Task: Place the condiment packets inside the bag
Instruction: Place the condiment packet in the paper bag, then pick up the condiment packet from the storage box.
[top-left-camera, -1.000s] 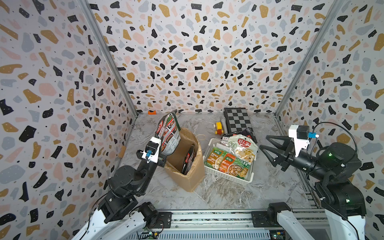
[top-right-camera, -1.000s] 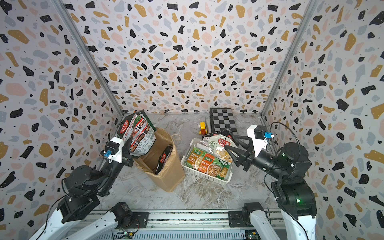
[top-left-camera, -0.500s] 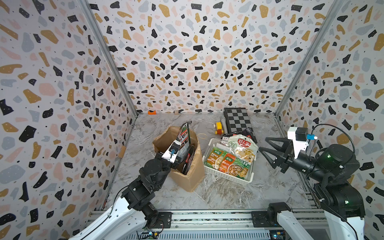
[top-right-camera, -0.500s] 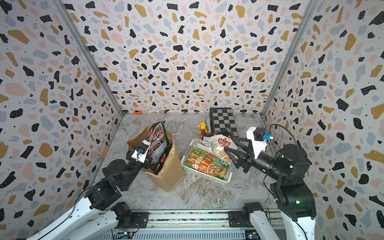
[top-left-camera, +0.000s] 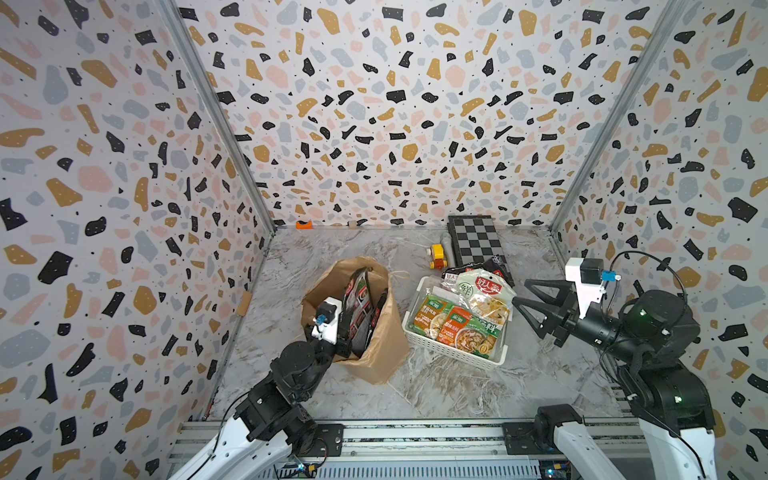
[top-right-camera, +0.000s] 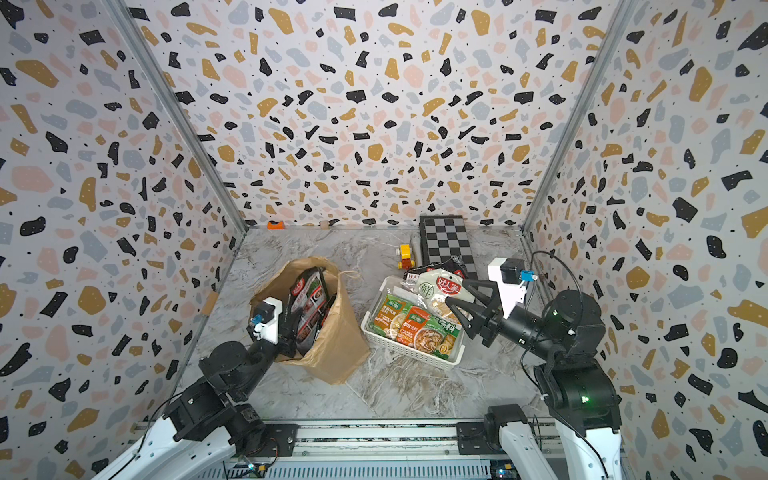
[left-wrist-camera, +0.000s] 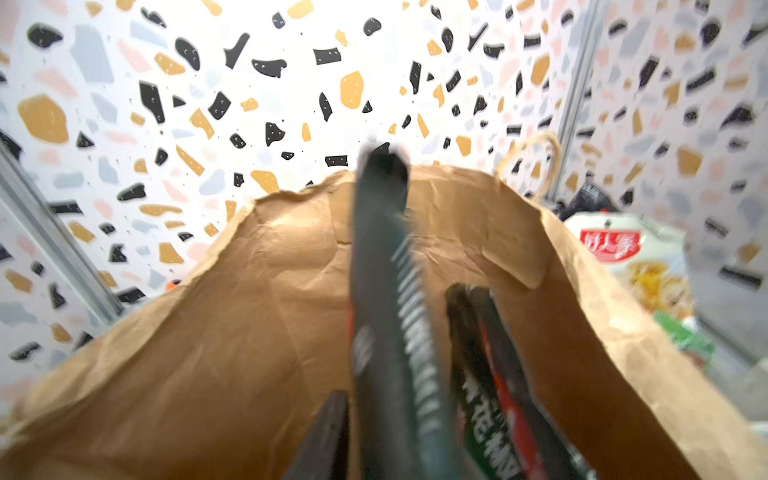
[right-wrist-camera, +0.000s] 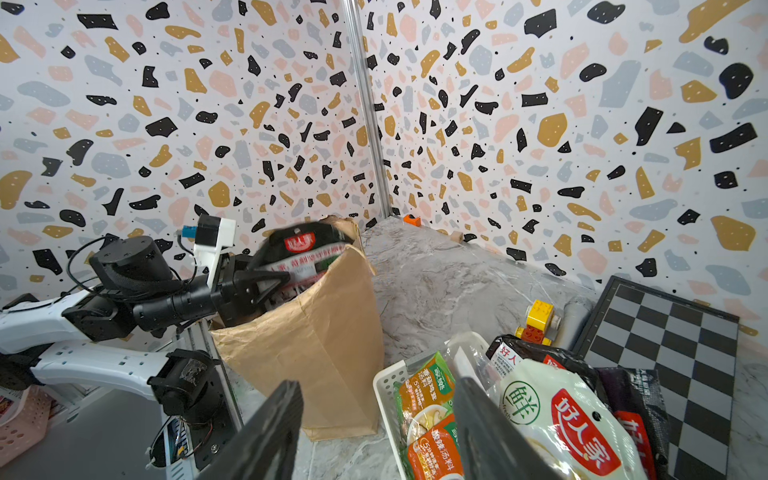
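**Both top views.** Your left gripper reaches into the mouth of the bag, which stands upright on the table beside the basket. A black-and-red packet stands on edge in the bag against the fingers. Its top rises above the rim, and the bag wall hides its lower part.

**Left wrist view.** This packet is blurred. Only one finger shows, cut off by the frame edge, so you cannot tell whether the jaws grip the packet or stand clear of it. A second dark packet leans deeper inside the bag.

**Right side.** Your right gripper hovers just beside the basket, jaws wide and empty. Green-and-orange packets and a white packet lie overlapping in the basket, partly covering others beneath.
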